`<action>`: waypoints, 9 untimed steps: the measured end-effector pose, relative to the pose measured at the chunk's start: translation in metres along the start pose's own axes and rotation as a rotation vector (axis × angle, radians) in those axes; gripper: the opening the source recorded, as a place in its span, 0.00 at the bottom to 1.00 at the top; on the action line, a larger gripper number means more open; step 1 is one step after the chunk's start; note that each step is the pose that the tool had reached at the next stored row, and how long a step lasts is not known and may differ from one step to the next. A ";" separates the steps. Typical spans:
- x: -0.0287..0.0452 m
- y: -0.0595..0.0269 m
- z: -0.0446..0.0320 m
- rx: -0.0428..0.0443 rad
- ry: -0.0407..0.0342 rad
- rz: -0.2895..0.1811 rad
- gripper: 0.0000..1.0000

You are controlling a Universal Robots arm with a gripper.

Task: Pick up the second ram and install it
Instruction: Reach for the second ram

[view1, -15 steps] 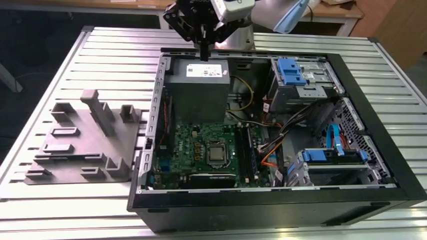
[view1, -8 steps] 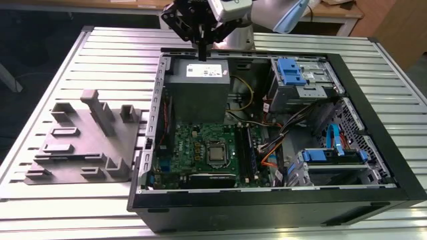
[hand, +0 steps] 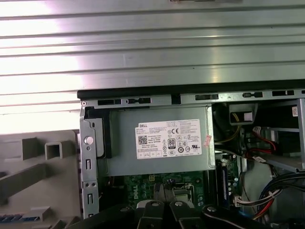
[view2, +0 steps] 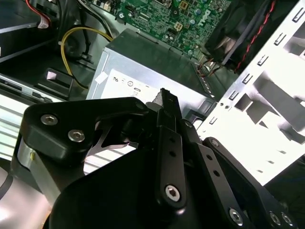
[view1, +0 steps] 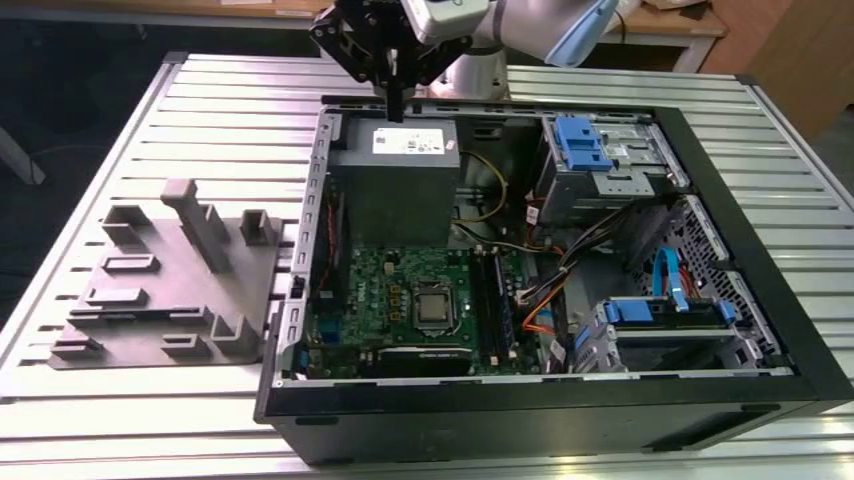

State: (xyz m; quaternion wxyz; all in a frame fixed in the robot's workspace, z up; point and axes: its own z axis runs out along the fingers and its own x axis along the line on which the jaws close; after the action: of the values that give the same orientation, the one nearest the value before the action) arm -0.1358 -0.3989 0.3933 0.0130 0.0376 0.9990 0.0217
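Observation:
My gripper hangs over the back edge of the open computer case, just above the grey power supply. In both wrist views its fingers press together with nothing visible between them. A dark blue-green memory stick stands in a slot beside the green motherboard, far from the gripper; the same stick shows in the first wrist view. A bluish strip lies on the grey fixture. I cannot tell which of the two is the second ram.
The grey fixture with upright blocks sits on the slatted metal table, on the exterior view's left of the case. Inside the case are drive cages with blue clips, loose cables and a yellow wire.

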 end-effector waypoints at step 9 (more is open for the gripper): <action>0.0110 -0.0009 -0.0003 0.0000 -0.0001 0.000 0.07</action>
State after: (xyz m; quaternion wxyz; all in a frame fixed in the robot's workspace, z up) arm -0.1468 -0.3990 0.3933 0.0131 0.0374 0.9990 0.0217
